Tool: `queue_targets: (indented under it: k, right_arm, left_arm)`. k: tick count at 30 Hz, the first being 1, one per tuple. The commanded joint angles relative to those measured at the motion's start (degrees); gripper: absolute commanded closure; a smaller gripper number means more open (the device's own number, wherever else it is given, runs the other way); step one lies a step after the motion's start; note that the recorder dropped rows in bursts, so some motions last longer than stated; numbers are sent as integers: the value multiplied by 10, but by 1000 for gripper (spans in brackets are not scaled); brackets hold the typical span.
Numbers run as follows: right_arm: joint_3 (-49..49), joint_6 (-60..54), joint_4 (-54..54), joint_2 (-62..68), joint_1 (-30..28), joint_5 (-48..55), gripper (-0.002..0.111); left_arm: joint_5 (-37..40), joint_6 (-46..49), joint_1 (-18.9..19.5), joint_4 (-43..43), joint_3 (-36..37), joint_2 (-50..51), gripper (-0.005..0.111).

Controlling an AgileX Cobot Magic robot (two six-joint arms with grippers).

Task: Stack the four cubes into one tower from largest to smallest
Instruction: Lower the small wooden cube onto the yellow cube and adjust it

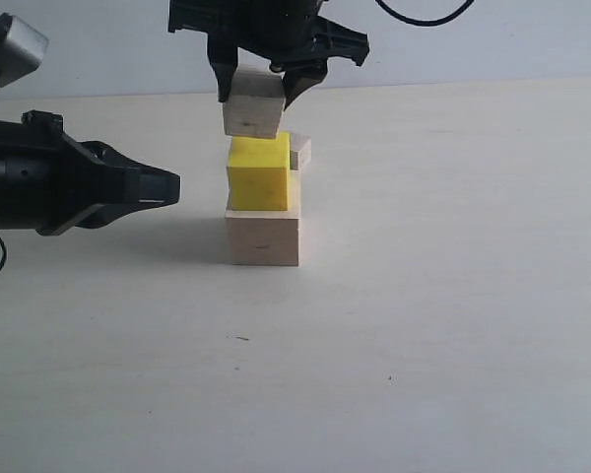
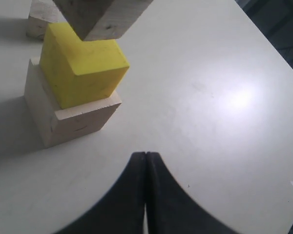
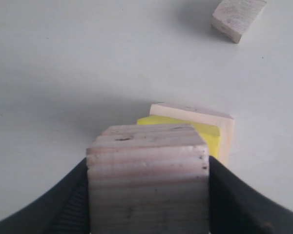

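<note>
Pale small cube (image 1: 300,151), seemingly behind yellow cube (image 1: 258,173).

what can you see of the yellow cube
The yellow cube is bright and evenly painted, with sharp edges. It sits upright on the large pale wood cube, shifted toward the left of the exterior view, which leaves a ledge bare. The medium pale wood cube, gripped between the jaws of the right gripper, hangs tilted right above it. Whether they touch cannot be told.

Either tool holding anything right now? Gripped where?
Right tool holds the medium pale cube by two opposite side faces, over the yellow cube. Left tool shut, empty.
</note>
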Motion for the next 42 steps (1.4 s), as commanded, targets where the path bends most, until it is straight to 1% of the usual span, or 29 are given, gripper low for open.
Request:
queue_targets:
  k: [1, 6, 9, 13, 16, 18, 21, 42]
  right_arm:
    - [-4, -13, -8, -16, -1, -4, 108]
    - [28, -23, -39, -43, 3, -4, 108]
    - [47, -23, -34, -55, 3, -4, 108]
    - [47, -19, -30, -53, 3, -4, 108]
    - [47, 7, -30, -42, 3, -4, 108]
    - [47, 7, -11, -28, 3, -4, 108]
    - [47, 7, -14, -17, 3, -4, 108]
    - [47, 27, -19, -15, 3, -4, 108]
  left_arm:
    - [5, 2, -4, -2, 2, -4, 107]
    - [5, 4, -4, -2, 2, -4, 107]
    - [11, 5, -4, -2, 2, -4, 107]
    - [27, 5, -4, -2, 2, -4, 107]
    - [27, 5, -4, -2, 2, -4, 107]
    - [27, 5, -4, -2, 2, -4, 107]
    - [27, 5, -4, -2, 2, -4, 107]
    - [27, 5, -4, -2, 2, -4, 107]
